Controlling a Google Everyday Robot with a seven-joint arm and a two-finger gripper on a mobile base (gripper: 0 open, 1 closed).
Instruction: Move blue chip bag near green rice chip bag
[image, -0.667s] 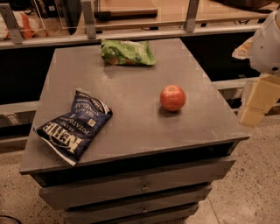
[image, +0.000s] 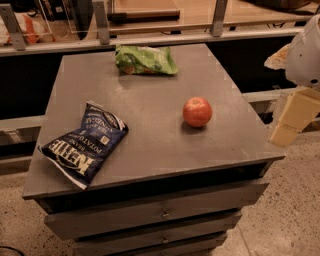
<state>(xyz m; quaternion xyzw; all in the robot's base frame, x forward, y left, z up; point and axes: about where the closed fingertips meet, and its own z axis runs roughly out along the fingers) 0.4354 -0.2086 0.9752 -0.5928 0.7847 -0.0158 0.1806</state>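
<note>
The blue chip bag (image: 85, 145) lies flat at the front left of the grey cabinet top (image: 150, 115), its lower corner slightly over the front edge. The green rice chip bag (image: 145, 60) lies at the far edge of the top, near the middle. The two bags are well apart. My gripper (image: 292, 120) is a cream-coloured part under a white arm at the right edge of the view. It is off the cabinet's right side, away from both bags, and holds nothing that I can see.
A red apple (image: 197, 112) stands right of centre on the top, between the gripper and the blue bag. The cabinet has drawers (image: 160, 212) in front. A rail with posts (image: 100, 25) runs behind it. Speckled floor lies to the right.
</note>
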